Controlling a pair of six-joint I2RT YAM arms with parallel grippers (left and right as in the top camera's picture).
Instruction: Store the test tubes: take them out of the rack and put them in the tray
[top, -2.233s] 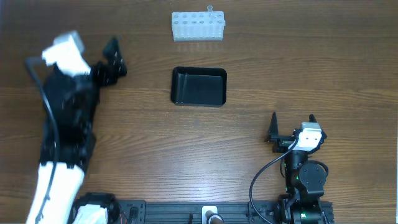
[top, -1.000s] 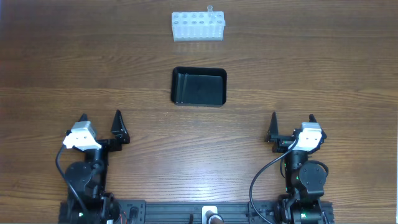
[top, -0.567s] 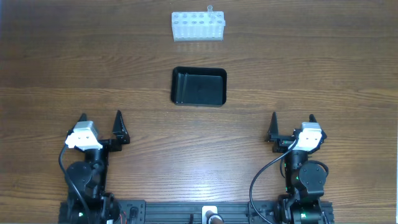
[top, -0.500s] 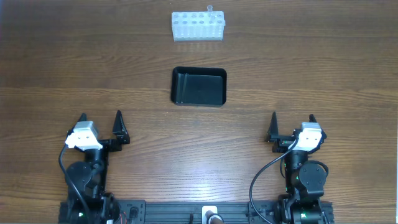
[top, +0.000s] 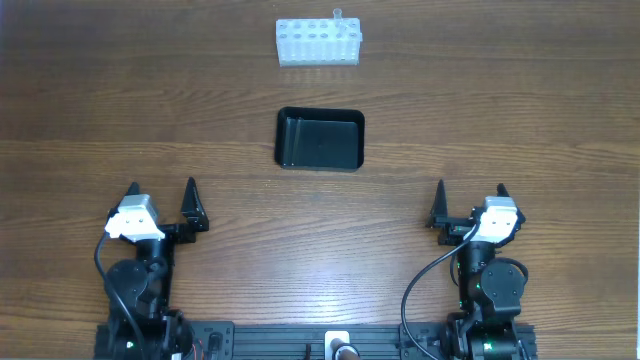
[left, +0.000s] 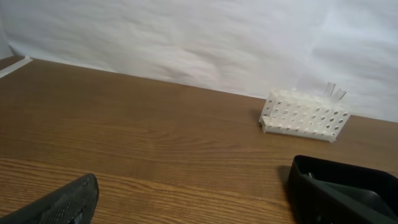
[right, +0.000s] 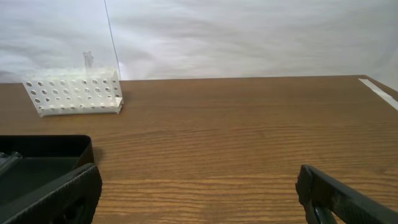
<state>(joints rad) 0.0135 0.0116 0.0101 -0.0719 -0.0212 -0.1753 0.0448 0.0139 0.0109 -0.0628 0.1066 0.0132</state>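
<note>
Left hand (top: 161, 188): we record it released, fingers spread wide, holding nothing, raised well above the near left of the counter (top: 520, 100) just ahead of its own base. Right hand (top: 470, 188): the same state, fingers wide apart with nothing between them, at the near right. The two hands sit level with each other and well apart, both pointing toward the far side.

The counter is brown wood grain. We note a white backdrop (right: 249, 37) along its far edge.

Tray (top: 281, 140): black, rectangular, shallow, lying flat at the middle of the counter, roughly midway between the hands' line and the rack and clear of both hands. We see pale glints along its left inner wall but cannot tell whether anything lies inside.

Rack (top: 318, 45): white with rows of round holes, standing at the far middle of the counter, beyond the tray and apart from it.

Test tube (top: 338, 13): clear, upright in the rack's far row toward the right end, its top above the rack. We cannot tell whether a second stands just beside it.
</note>
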